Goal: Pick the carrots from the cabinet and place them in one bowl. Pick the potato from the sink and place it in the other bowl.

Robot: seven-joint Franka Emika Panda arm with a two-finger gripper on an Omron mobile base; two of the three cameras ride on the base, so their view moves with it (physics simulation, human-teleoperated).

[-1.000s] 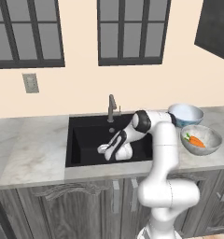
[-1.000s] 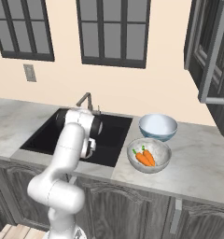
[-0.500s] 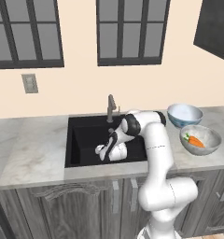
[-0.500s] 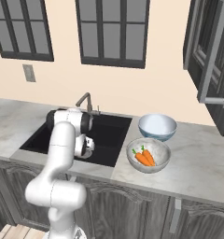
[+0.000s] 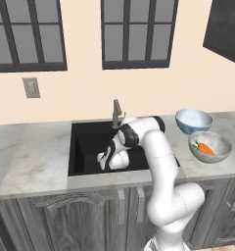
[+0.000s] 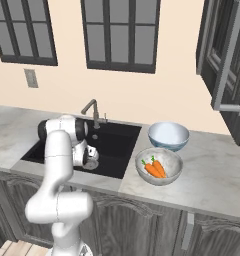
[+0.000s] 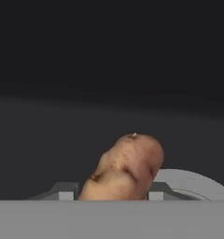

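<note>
Down in the black sink [image 5: 87,142] [image 6: 117,145], my gripper [image 5: 104,159] [image 6: 91,159] reaches to the basin floor. In the hand view my gripper [image 7: 111,193] is open around the tan-brown potato [image 7: 125,168], one fingertip to each side of it, with the round metal drain [image 7: 193,182] just behind. On the counter to the right, both orange carrots [image 5: 203,147] [image 6: 154,168] lie in the mottled grey bowl [image 5: 221,147] [image 6: 142,161]. Behind it sits the smooth pale blue bowl [image 5: 194,120] [image 6: 168,135], which holds nothing. The dark cabinet [image 5: 227,29] [image 6: 227,55] hangs at the upper right.
A slim grey faucet [image 5: 117,112] [image 6: 92,111] rises at the sink's back rim, close to my arm's elbow. The cabinet door with its long bar handle [image 6: 223,65] stands open over the right counter. Marble counter [image 5: 31,157] stretches to the left of the sink.
My arm has swung left and down into the sink, and the jaws are still wide open.
</note>
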